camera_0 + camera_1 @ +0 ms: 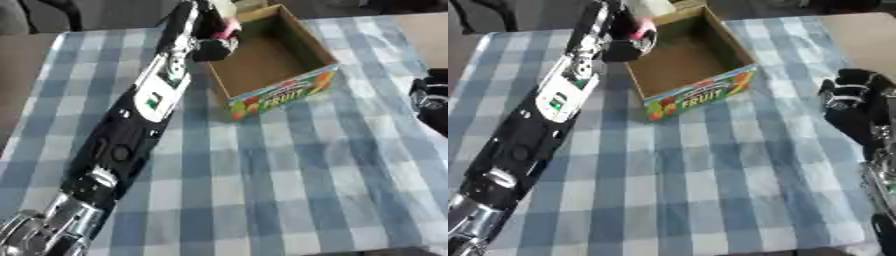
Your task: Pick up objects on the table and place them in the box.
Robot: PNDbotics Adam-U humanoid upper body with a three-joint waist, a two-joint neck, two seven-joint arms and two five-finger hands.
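across the blue-and-white checked tablecloth (289, 165), the left arm (140, 125) runs as a long black and silver diagonal from the lower left corner up toward the top centre. at its end the left hand (213, 46) sits at the far-left corner of the box (282, 92), over the rim, with its fingers curled round an object with a pink part (227, 20); what that object is cannot be made out. the object is held just above the left edge of the box opening, not resting on the box floor. the box itself is open-topped brown cardboard, lying askew on the cloth, with a colourful front panel reading "fruit"; the brown floor that shows is bare. further right, well apart from the box, the right hand (852, 102) shows at the right edge of the right eye view, dark and low over the cloth; whether its fingers are spread or curled cannot be told.
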